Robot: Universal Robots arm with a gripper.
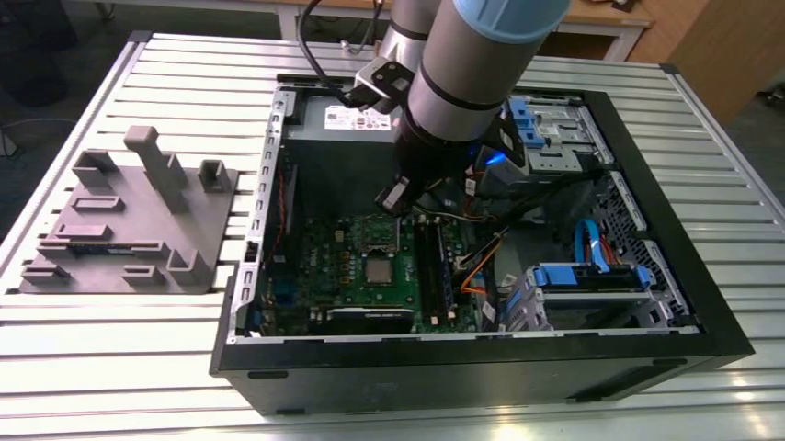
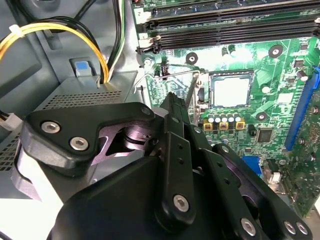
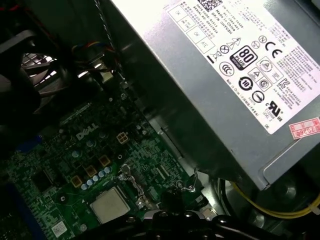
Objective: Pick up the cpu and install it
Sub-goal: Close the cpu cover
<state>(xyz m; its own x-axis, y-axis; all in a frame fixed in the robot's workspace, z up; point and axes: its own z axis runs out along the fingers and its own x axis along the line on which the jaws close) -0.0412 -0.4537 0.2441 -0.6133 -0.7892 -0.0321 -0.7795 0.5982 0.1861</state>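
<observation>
The cpu (image 1: 382, 269) lies flat in its socket on the green motherboard (image 1: 331, 266) inside the open computer case, its silvery top facing up. It shows in both wrist views (image 2: 231, 90) (image 3: 110, 205). My gripper (image 1: 392, 200) hangs above the board, between the power supply and the socket, a short way from the cpu and holding nothing that I can see. In the second wrist view the gripper's black body (image 2: 172, 100) covers the near part of the board. A thin metal socket lever (image 2: 176, 75) lies just beyond its tip, with its hooked end (image 3: 190, 187) beside the gripper.
The grey power supply box (image 3: 235, 75) stands close beside my gripper. Memory slots (image 2: 225, 27) run along the board. Yellow cables (image 2: 60, 35), orange cables (image 1: 484, 266) and blue drive brackets (image 1: 589, 276) fill the case. A grey parts fixture (image 1: 129, 220) sits on the slatted table.
</observation>
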